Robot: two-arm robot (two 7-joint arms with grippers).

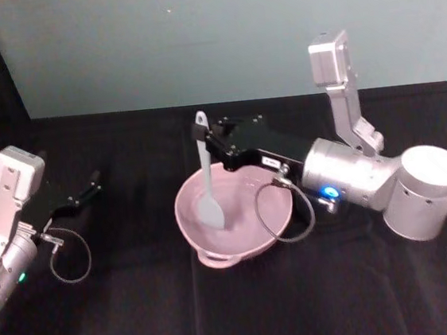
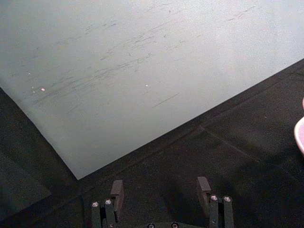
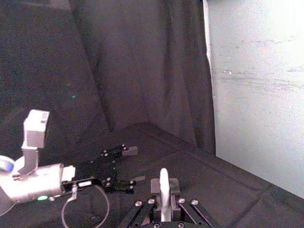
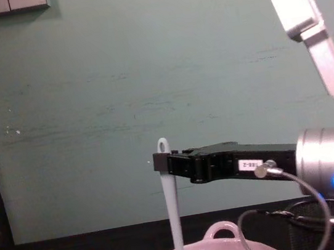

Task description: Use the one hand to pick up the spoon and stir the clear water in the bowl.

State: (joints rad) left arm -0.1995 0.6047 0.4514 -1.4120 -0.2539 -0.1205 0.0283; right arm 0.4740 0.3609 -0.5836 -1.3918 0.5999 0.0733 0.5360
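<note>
The right hand (image 4: 163, 161) is noted closest in, reached over the bowl (image 1: 187, 219) from the right. Its fingers are pressed onto the spoon (image 1: 206, 181) just below the holed handle end. The spoon is held near upright, blade down inside the bowl, which stands mid-counter (image 1: 143, 320). The water cannot be made out against the pink, and whether the blade touches the bottom cannot be told. The left hand (image 1: 91, 181) is parked at the left, fingers spread and empty, well apart from the bowl.

Risks judged:
- The grip sits high on a slim handle, so the spoon may be pivoted or slipped if the blade is dragged against the wall.
- The bowl may be shoved or water slopped by too wide a sweep.
- The cable (image 1: 286, 213), looped over the rim, may be snagged or dipped.
</note>
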